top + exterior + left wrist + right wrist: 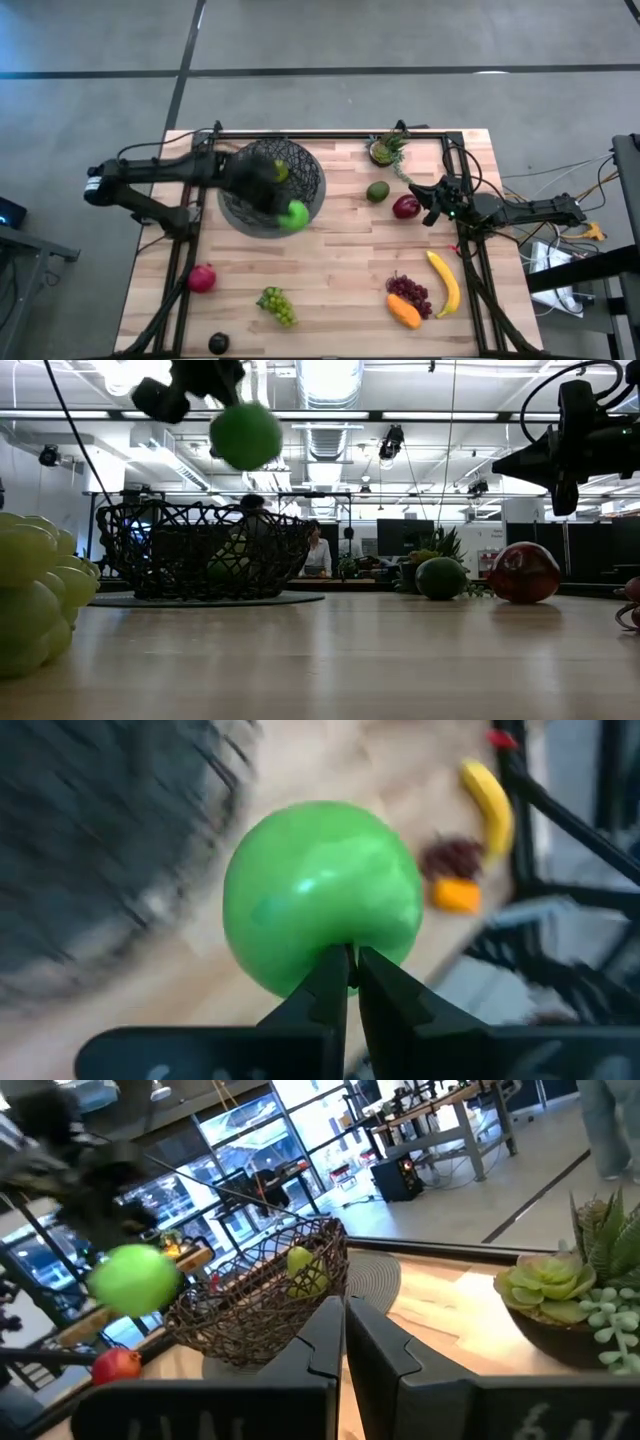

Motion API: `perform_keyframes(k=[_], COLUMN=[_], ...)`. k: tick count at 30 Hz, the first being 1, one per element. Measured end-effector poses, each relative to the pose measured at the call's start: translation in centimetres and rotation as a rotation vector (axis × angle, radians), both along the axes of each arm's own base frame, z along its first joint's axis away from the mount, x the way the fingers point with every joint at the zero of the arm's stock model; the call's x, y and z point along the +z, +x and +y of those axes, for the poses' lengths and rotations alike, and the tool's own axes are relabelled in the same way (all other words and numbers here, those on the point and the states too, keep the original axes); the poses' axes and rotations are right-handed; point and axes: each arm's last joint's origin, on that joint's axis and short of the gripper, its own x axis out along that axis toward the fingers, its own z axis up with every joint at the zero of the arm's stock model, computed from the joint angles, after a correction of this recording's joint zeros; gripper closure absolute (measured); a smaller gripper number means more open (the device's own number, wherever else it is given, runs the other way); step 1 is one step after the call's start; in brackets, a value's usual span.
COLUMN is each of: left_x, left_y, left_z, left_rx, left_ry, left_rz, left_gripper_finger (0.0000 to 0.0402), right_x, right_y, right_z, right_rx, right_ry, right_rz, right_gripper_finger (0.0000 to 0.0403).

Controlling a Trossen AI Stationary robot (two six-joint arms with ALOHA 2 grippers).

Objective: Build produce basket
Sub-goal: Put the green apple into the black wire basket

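Observation:
The dark wire basket (272, 185) stands on a flat grey disc at the far left of the table and has a yellow-green fruit (300, 1262) inside. My left gripper (352, 958) hangs over the basket's near right rim, shut on a green apple (295, 215) that is high above the basket (200, 550) in the low view. My right gripper (343, 1312) is shut on nothing and hovers at the right, beside a dark red apple (406, 207). The avocado (377, 191) lies to the left of that apple. My left gripper pinches the green apple (320, 895) between its two nearly closed fingertips (335, 975), at a small spot on the apple's upper side (350, 952); what exactly sits between them cannot be told. The fingers slant down from above, and the apple (246, 435) hangs below them, clear of the basket.
A small spiky plant (385, 150) stands at the far edge. Near the right front lie the banana (445, 283), purple grapes (410, 292) and an orange piece (403, 310). Green grapes (278, 305), a red fruit (202, 278) and a dark plum (218, 343) lie at the left front. Black frame rails run along the table's sides.

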Motion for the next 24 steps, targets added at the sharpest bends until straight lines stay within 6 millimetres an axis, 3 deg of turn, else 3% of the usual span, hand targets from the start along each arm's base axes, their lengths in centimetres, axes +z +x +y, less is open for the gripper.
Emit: perform_keyframes(k=[7,13,18,24], left_x=[-1.9,-4.2,-7.1,-10.3], left_y=[-1.5,-1.2,0.1,1.4], left_z=[6.6,10.6,12.7,13.8], left_rx=[0.042,0.0,-0.067,-0.117], left_ry=[0.119,0.165,0.177,0.156], left_rz=[0.183,0.281,0.39,0.495], left_gripper_finger=[0.0399,0.0399,0.0399,0.0399], right_x=[0.1,0.1,0.2,0.2], right_y=[0.0,0.0,0.0,0.0], right_z=[0.0,0.0,0.0,0.0], right_rx=[0.002,0.003,0.004,0.005], right_ry=[0.103,0.17,0.173,0.271], right_rz=[-0.064,-0.102,-0.111,-0.169], right_gripper_finger=[0.0394,0.0394,0.0394,0.0394])
